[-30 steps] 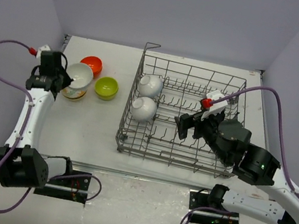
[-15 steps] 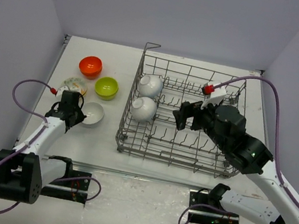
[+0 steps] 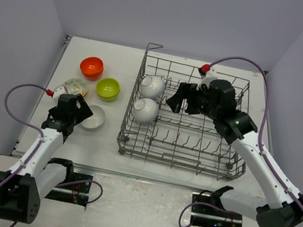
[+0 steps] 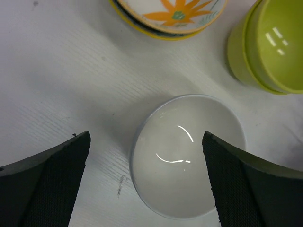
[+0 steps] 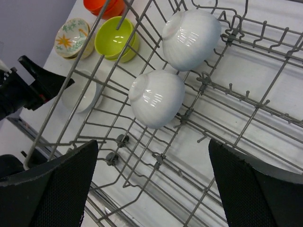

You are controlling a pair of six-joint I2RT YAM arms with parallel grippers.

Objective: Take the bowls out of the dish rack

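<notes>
The grey wire dish rack (image 3: 161, 157) stands right of centre. Two glossy white bowls (image 3: 152, 85) (image 3: 145, 110) rest on its tines at its left end, and the right wrist view shows both (image 5: 191, 32) (image 5: 157, 98). My right gripper (image 3: 181, 103) hovers open over the rack just right of them, with nothing between its fingers (image 5: 151, 184). A third white bowl (image 3: 92, 117) sits upright on the table left of the rack. My left gripper (image 3: 78, 113) is open above it; its fingers straddle the bowl's left rim without touching.
An orange-red bowl (image 3: 91, 67), a lime-green bowl (image 3: 107, 89) and a cream patterned bowl (image 3: 75, 86) stand on the table behind the left gripper. The rack's tall post (image 3: 149, 48) rises at its far left corner. Purple cables loop off both arms.
The left gripper has opened and let go of the white bowl, which now rests on the table. The right arm has moved down and left over the rack, towards the two white bowls.
</notes>
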